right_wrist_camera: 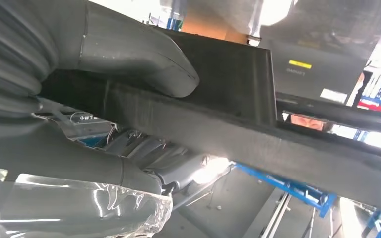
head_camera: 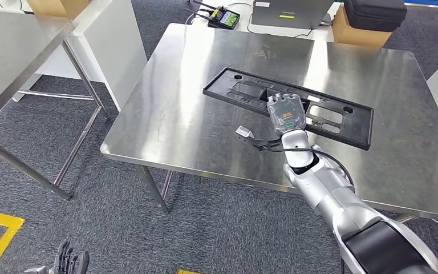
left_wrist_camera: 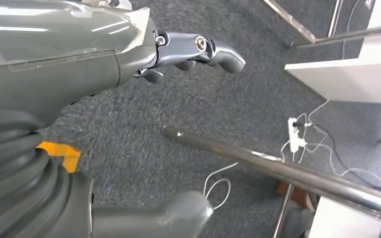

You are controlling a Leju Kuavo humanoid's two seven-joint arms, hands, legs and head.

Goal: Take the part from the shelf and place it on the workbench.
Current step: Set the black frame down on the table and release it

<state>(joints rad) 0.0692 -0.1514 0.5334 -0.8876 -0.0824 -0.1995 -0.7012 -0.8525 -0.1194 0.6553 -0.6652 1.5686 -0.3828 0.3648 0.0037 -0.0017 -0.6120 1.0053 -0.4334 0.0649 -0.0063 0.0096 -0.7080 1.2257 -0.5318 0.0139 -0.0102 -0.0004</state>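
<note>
The black frame [head_camera: 245,91] is held long and flat above the steel workbench [head_camera: 165,125], running from about ten o'clock to four o'clock across its middle. My right hand [head_camera: 286,113] has hold of its near long edge around the midpoint; in the right wrist view my thumb [right_wrist_camera: 144,64] presses one face of the frame [right_wrist_camera: 238,134] while my fingers [right_wrist_camera: 149,151] curl under the other. A small grey camera [head_camera: 243,132] sits on an arm bracket at eight o'clock from that hand. My left hand [head_camera: 65,260] hangs low at seven o'clock, over grey carpet, holding nothing; its fingers [left_wrist_camera: 198,49] are loosely spread. At one o'clock beyond the bench stands a cardboard box [head_camera: 356,33].
</note>
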